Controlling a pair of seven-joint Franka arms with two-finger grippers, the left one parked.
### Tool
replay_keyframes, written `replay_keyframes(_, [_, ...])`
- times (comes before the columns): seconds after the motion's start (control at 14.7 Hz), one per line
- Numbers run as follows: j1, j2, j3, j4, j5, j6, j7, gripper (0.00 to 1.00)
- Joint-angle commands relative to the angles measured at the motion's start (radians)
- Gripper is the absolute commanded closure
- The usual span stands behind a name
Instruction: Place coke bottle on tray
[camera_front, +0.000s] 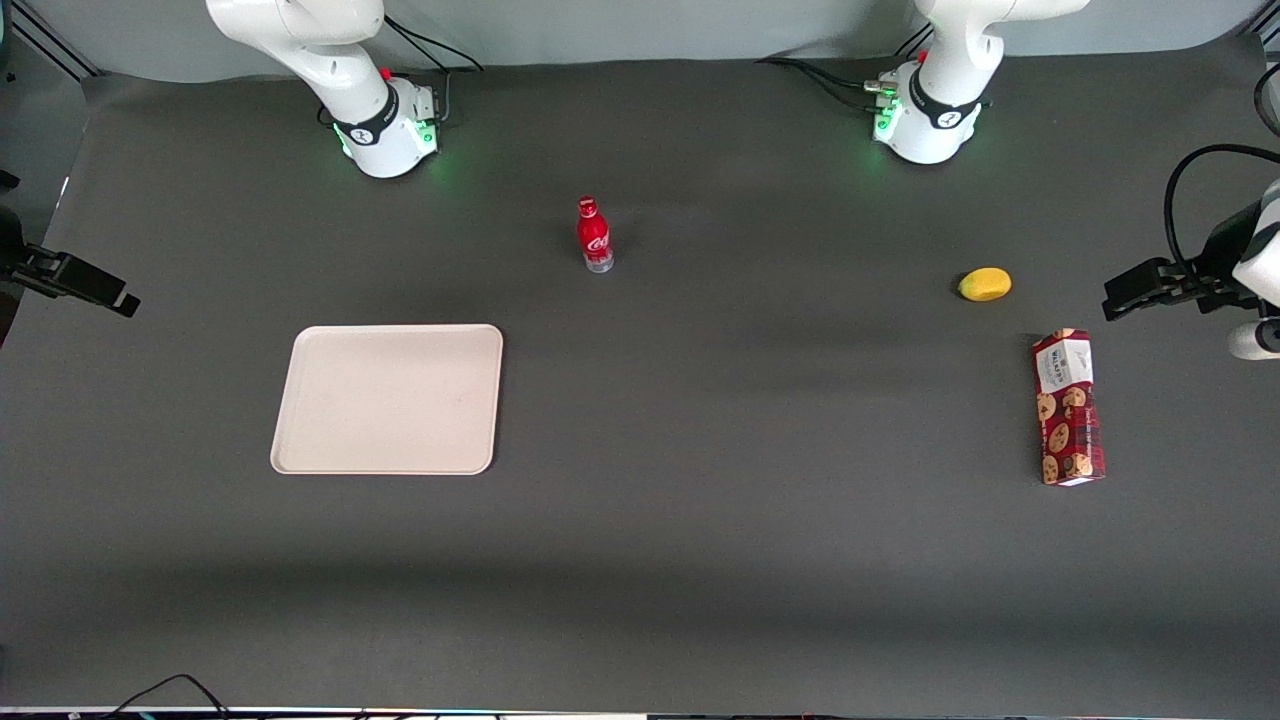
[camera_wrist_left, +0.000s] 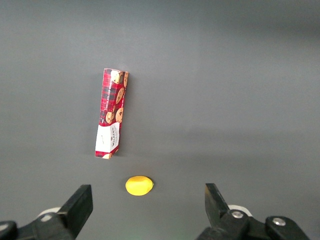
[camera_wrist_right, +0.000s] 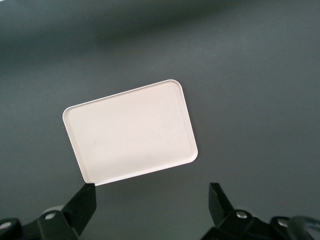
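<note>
With its fingers spread and empty, the right arm's gripper (camera_wrist_right: 152, 202) hangs above the bare beige tray (camera_front: 388, 398), the coke bottle (camera_front: 594, 235) upright and untouched mid-table, farther from the camera: the reach comes next.

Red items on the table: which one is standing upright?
The coke bottle, slim with a red cap, stands upright mid-table. The red cookie box lies flat toward the parked arm's end. The open tool hangs above the tray, holding nothing.
</note>
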Motion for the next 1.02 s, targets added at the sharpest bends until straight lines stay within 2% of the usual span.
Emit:
replay_keyframes(0.0, [-0.004, 0.002, -0.001, 0.009, -0.009, -0.003, -0.022, 0.00])
replay_keyframes(0.75, [-0.002, 0.002, 0.001, 0.008, -0.006, -0.012, -0.024, 0.00])
replay_keyframes(0.95, [0.027, -0.001, 0.001, 0.006, 0.016, -0.016, -0.110, 0.00])
